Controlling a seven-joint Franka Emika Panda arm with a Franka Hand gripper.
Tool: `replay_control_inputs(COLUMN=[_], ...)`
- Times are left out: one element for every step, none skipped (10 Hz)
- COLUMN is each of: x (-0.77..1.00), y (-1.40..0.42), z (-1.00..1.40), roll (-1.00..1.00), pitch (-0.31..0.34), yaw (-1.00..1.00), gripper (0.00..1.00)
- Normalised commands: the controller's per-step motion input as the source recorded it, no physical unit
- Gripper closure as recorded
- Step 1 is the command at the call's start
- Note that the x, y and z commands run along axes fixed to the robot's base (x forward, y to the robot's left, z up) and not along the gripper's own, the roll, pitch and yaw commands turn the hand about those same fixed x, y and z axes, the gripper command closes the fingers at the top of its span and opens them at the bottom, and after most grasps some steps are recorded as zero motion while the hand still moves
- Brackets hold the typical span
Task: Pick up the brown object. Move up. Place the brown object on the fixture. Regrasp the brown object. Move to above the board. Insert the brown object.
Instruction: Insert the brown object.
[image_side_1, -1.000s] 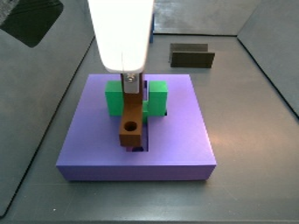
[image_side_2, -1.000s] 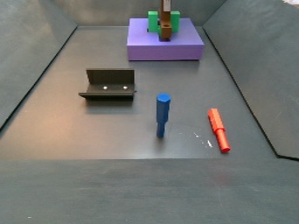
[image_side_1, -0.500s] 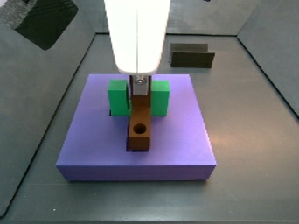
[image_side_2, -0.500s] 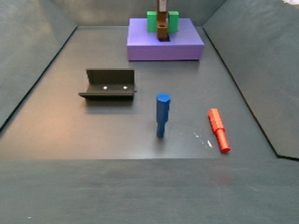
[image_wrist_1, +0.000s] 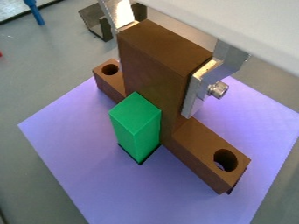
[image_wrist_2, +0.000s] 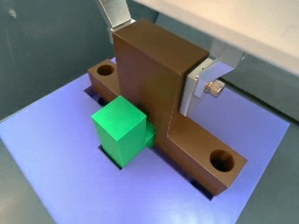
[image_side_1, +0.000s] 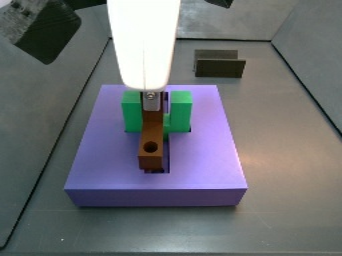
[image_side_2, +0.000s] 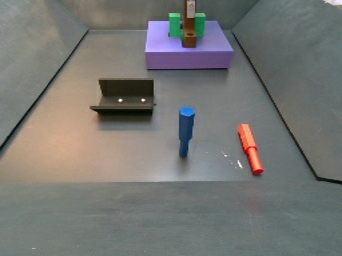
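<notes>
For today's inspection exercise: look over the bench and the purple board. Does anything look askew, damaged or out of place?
Nothing stands out. The brown object sits along the slot of the board, beside the green block, with the gripper clamped on its raised part. The fixture, blue peg and red peg look undamaged on the floor.

No text, label, brand, number or sign can be read anywhere in these views, neither on the large purple rectangular slab (image_side_1: 158, 150) nor on the mid-brown elongated block (image_wrist_1: 163, 96) clamped by the gripper (image_wrist_1: 163, 48) above it.
</notes>
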Motion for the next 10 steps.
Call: replay_control_inputs(x=[0.03, 0.06, 0.33, 0.45, 0.31, 0.0, 0.0, 0.0, 0.0, 0.07], y=[-0.03, 0.0, -0.09, -0.13, -0.05, 0.0, 0.0, 0.06, 0.0, -0.06], z=[-0.22, -0.23, -0.1, -0.03, -0.07, -0.13, -0.21, -0.39, -0.85, -1.0], roll=[0.0, 0.0, 0.0, 0.0, 0.0, 0.0, 0.0, 0.02, 0.01, 0.1], pitch=[0.0, 0.0, 0.026, 0.053, 0.039, 0.009, 0.0, 0.0, -0.063, -0.036], yaw=[0.0, 0.0, 0.0, 0.0, 0.0, 0.0, 0.0, -0.01, -0.01, -0.02], gripper=[1.0, 1.0, 1.0, 1.0, 1.0, 1.0, 1.0, 1.0, 1.0, 1.0])
